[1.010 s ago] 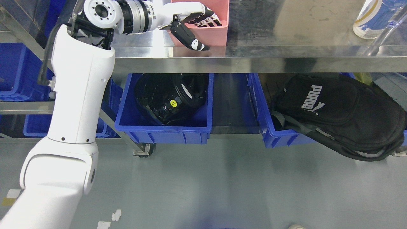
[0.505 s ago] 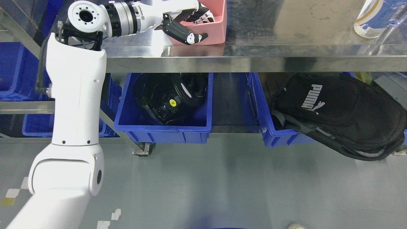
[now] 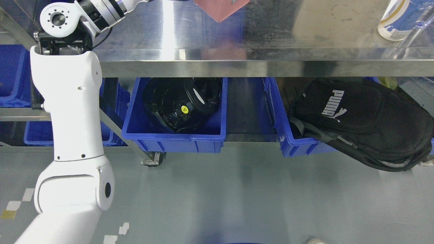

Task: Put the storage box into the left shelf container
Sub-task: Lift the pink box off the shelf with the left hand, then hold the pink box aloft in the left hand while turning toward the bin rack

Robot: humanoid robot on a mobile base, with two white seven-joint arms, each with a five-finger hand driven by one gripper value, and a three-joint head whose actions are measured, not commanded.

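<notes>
Only a tilted corner of the pink storage box (image 3: 220, 8) shows, at the top edge, raised off the steel tabletop (image 3: 271, 62). My left arm (image 3: 67, 112) rises at the left; its wrist (image 3: 101, 10) points toward the box, but the hand is cut off by the top edge. The left shelf container (image 3: 173, 139) is a blue bin under the table, below and slightly left of the box, and it holds a black device (image 3: 179, 105). The right arm is not in view.
A second blue bin (image 3: 288, 142) at the right holds a black backpack (image 3: 359, 118) that hangs over its edge. A bottle (image 3: 396, 17) stands at the table's far right. More blue bins (image 3: 13, 78) sit on a shelf at the far left. Grey floor lies in front.
The left hand gripped the pink box on the tabletop, then lifted it up and tilted it. Hand and most of the box have left the picture at the top.
</notes>
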